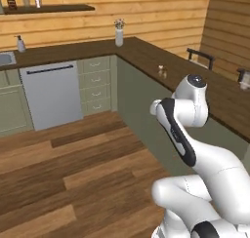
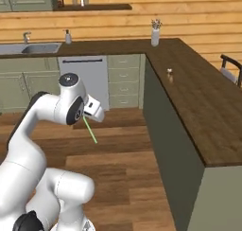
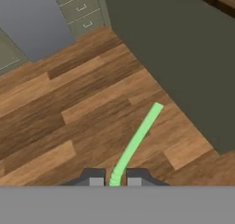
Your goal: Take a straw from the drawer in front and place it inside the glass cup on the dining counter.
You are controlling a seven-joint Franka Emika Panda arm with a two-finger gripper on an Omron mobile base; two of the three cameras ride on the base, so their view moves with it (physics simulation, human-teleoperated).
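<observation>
Beyond the arm, left base view, the glass cup (image 1: pixel 161 70) waits on the dining counter (image 1: pixel 146 51). From the right, the straw (image 2: pixel 90 129) dangles below the gripper (image 2: pixel 85 117). Looking along the hand, fingertips (image 3: pixel 96 179) pinch its ribbed bend; light, slippery, easily crushed, I'd judge.

Wood-plank floor (image 1: pixel 73 168); steel-grey dishwasher (image 1: pixel 51 93) beside a stack of sage-green drawers (image 1: pixel 96 86); sink (image 2: pixel 40 48) with soap bottle (image 2: pixel 68 36) near it; white vase of dried flowers (image 2: pixel 155 33) at the worktop corner; dark wall shelf (image 1: pixel 49 9); dark chair (image 1: pixel 200 57)
</observation>
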